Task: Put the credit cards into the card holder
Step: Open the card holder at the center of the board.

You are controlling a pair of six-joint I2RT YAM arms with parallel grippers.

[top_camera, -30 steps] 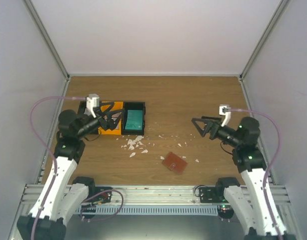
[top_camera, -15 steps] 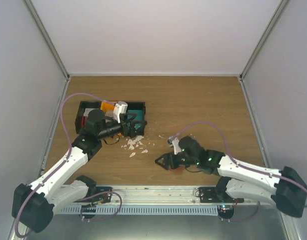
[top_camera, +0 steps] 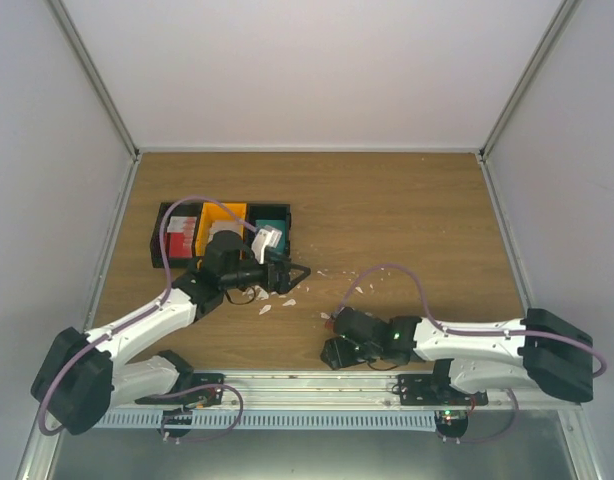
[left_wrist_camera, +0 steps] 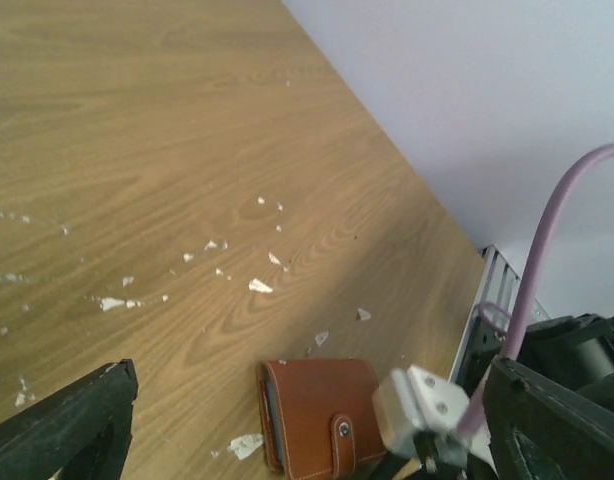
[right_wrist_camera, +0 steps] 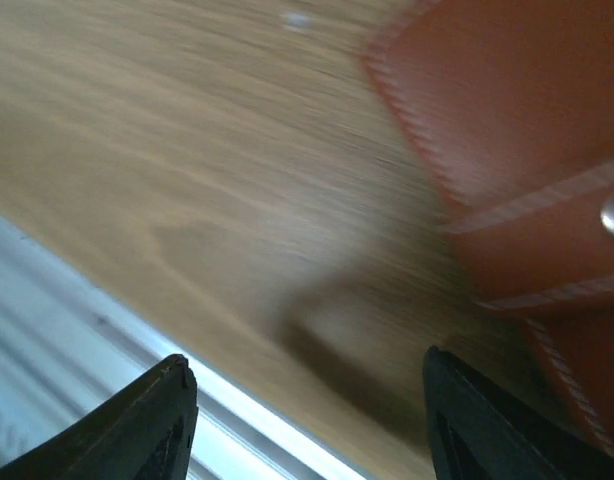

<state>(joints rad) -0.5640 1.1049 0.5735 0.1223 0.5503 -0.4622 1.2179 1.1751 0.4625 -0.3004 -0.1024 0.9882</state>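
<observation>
Both pairs of jaws stand open and hold nothing. The left gripper (top_camera: 299, 271) hangs wide above the middle of the table (top_camera: 407, 200). The right gripper (right_wrist_camera: 307, 356) is spread low over bare wood, with the card holder (left_wrist_camera: 317, 415) just beside it; contact cannot be confirmed.

The card holder lies flat near the near edge, right of centre, folded shut with its snap (left_wrist_camera: 343, 428) fastened. From above it is hidden under the right wrist. The credit cards (top_camera: 271, 219) sit in the bins (top_camera: 157, 245) at the far left, well apart from it. White scraps (top_camera: 272, 290) litter the wood between.

Risks noted:
- The holder is shut, so no card can enter until it is unsnapped and spread.
- The right jaws sit low and close to the rail (top_camera: 287, 380), so a sideways nudge could slide the holder against it.
- The right wrist view is blurred, so the alignment cannot be checked.
- The two grippers are near each other, so a reach across could make them clash.
</observation>
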